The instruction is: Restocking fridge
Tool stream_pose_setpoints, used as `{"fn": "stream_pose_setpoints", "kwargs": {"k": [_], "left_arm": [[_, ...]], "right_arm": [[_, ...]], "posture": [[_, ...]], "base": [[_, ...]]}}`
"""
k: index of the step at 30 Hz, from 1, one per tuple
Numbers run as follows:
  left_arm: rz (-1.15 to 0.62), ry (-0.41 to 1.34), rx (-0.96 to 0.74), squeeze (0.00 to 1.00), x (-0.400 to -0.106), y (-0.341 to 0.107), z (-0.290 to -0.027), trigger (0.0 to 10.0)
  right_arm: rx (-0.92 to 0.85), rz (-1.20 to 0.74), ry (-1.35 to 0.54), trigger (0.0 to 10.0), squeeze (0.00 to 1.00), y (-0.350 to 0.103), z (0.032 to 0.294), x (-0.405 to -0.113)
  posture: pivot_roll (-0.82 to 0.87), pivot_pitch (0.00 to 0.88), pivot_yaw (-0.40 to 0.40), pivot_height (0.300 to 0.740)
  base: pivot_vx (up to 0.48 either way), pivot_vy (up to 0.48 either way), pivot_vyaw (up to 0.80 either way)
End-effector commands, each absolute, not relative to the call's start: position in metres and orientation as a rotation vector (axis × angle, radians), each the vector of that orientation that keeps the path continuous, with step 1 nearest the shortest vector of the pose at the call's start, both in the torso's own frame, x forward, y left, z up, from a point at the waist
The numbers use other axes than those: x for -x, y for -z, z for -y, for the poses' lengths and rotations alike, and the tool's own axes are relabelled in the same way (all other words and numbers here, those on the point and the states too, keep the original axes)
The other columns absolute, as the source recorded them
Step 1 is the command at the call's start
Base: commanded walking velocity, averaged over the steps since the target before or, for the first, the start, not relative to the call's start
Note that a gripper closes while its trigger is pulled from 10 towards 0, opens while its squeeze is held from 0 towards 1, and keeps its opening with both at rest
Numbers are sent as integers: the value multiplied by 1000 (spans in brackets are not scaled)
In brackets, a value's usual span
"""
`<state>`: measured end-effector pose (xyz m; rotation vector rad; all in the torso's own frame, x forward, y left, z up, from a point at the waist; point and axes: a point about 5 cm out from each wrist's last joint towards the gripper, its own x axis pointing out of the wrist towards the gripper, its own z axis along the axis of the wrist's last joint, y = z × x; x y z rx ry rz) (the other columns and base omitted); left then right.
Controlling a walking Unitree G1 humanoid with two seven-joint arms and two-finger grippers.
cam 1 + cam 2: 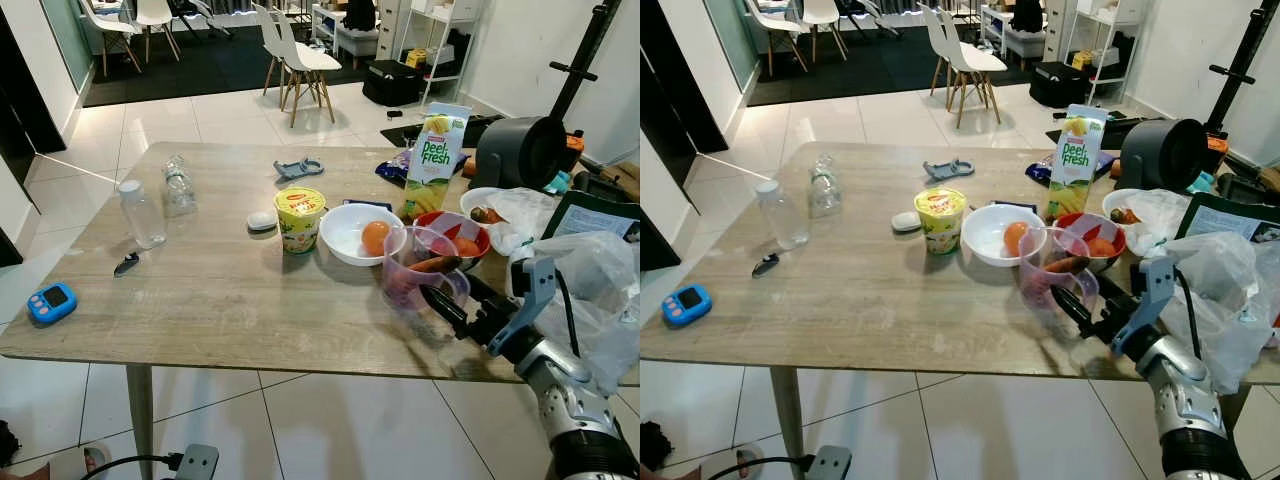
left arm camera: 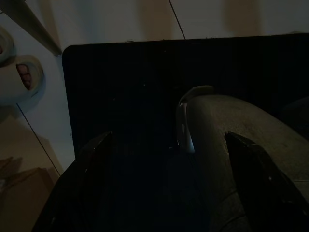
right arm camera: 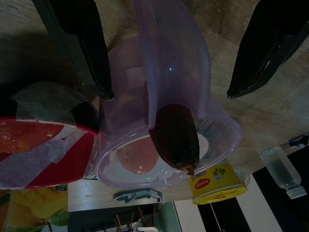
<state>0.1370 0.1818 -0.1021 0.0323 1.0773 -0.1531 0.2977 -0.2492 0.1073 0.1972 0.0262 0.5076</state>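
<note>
The right gripper (image 1: pixel 440 298) sits low over the near right part of the table (image 1: pixel 220 290), its two black fingers (image 3: pixel 79 43) spread wide on either side of the handle of a clear purple jug (image 1: pixel 415 268). Neither finger touches it as far as I can see. A brown carrot (image 3: pixel 176 135) leans inside the jug, its tip poking over the rim.

Just behind the jug stands a red bowl (image 1: pixel 478 235) with orange pieces in it, and beside that a white bowl (image 1: pixel 345 235) holding an orange (image 1: pixel 375 237). A yellow cup (image 1: pixel 299 218) stands left of the white bowl, with a small white lid (image 1: pixel 262 221) next to it. The juice carton (image 1: pixel 432 160) stands upright further back — white plastic bags (image 1: pixel 590 270) crowd the table's right end.

Over on the left are two clear bottles (image 1: pixel 142 213), one upright and one behind it, and a blue timer (image 1: pixel 51 302) near the front corner.

The left gripper (image 2: pixel 169 183) hangs down in the shade over something dark, fingers apart and holding nothing; pale floor tiles and a slipper (image 2: pixel 19 79) show past it.
</note>
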Motion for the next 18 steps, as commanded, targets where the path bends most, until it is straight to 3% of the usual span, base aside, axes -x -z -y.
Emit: {"fn": "stream_pose_setpoints", "kwargs": {"k": [1, 4, 5, 7, 8, 9, 10, 11, 12, 13, 14, 15, 18], "left_arm": [[-1121, 160, -46, 0, -126, 106, -184, 10000], [-1121, 161, -46, 0, -126, 106, -184, 10000], [-1121, 162, -45, 0, -126, 106, -184, 10000], [-1121, 162, -45, 0, -126, 106, -184, 10000], [-1121, 162, -45, 0, -126, 106, -184, 10000], [-1121, 162, -44, 0, -127, 106, -183, 10000], [-1121, 162, -44, 0, -127, 106, -183, 10000], [-1120, 162, -43, 0, -127, 106, -183, 10000], [-1120, 163, -43, 0, -127, 106, -183, 10000], [-1120, 162, -42, 0, -127, 106, -183, 10000], [-1120, 162, -42, 0, -127, 106, -183, 10000], [-1121, 162, -42, 0, -126, 106, -183, 10000], [-1122, 162, -42, 0, -126, 106, -183, 10000]], "right_arm": [[-193, -31, -510, 10000, 0, -106, 248, -298], [-191, -30, -509, 10000, 0, -106, 249, -298], [-191, -27, -509, 9176, 0, -106, 249, -298], [-191, -27, -509, 9176, 0, -106, 249, -298], [-190, -27, -510, 8275, 0, -106, 249, -298], [-188, -26, -509, 1529, 0, -106, 249, -298], [-188, -26, -509, 1529, 0, -106, 249, -298], [-186, -26, -507, 0, 0, -106, 249, -298], [-184, -26, -506, 0, 0, -106, 250, -298], [-183, -26, -503, 3529, 0, -106, 250, -298], [-182, -26, -501, 3529, 0, -106, 250, -298], [-183, -26, -500, 10000, 0, -106, 250, -299], [-186, -27, -498, 10000, 0, -105, 250, -299]], "posture": [[67, 0, 3, 740], [66, 0, 4, 740], [65, 0, 4, 740], [65, 0, 4, 740], [65, 0, 4, 740], [66, 0, 3, 740], [66, 0, 3, 740], [66, 0, 3, 740], [66, 0, 3, 740], [66, 0, 3, 740], [66, 0, 3, 740], [66, 0, 3, 740], [68, 0, 4, 740]], "base": [[0, 0, 0], [0, 0, 0], [0, 0, 0], [0, 0, 0], [0, 0, 0], [0, 0, 0], [0, 0, 0], [0, 0, 0], [0, 0, 0], [0, 0, 0], [0, 0, 0], [0, 0, 0], [0, 0, 0]]}}
